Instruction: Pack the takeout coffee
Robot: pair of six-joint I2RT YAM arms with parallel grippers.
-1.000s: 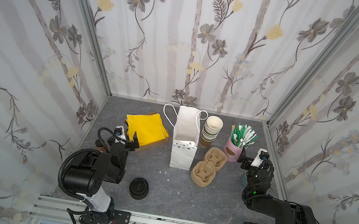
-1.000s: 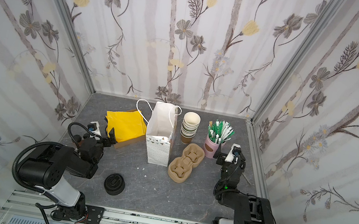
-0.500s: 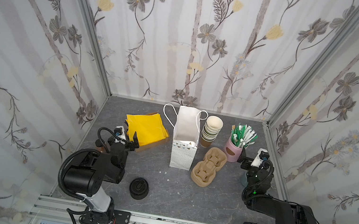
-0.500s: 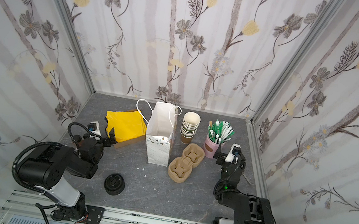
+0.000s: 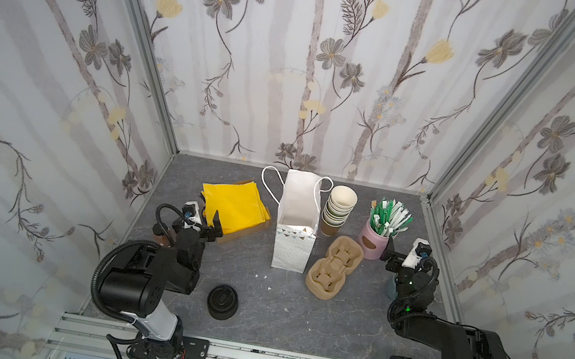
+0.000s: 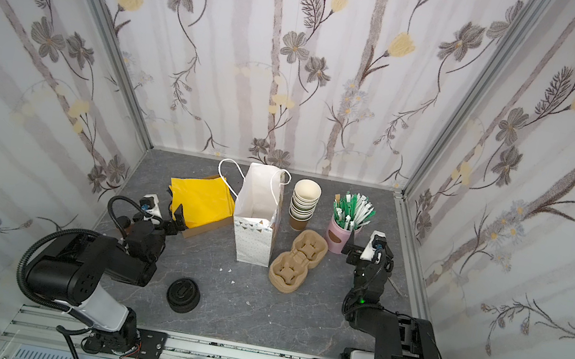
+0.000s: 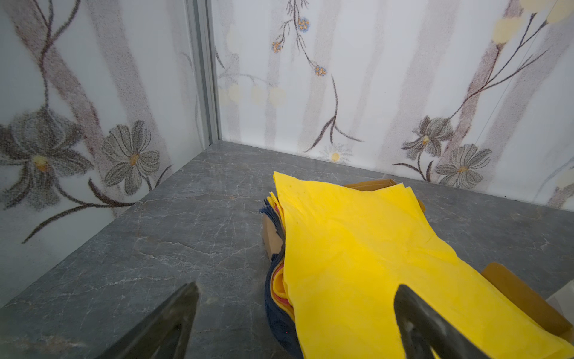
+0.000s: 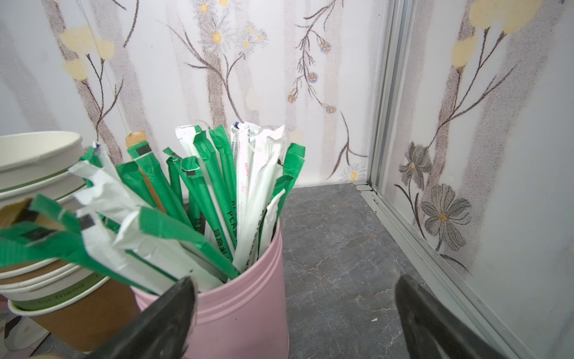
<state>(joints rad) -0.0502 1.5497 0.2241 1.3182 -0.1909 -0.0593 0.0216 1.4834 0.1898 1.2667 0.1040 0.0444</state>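
Wrist views show left claw (image 7: 296, 287) and right claw (image 8: 294, 279) both spread wide apart.

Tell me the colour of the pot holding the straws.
Pink; the pot shows best in the right wrist view.

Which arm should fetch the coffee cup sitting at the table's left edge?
Left, probably. The coffee cup, half hidden, stands right beside the wrist of the left gripper, which is open by the yellow napkins. The right gripper is open too, but far across by the pink straw holder, with the paper bag between.
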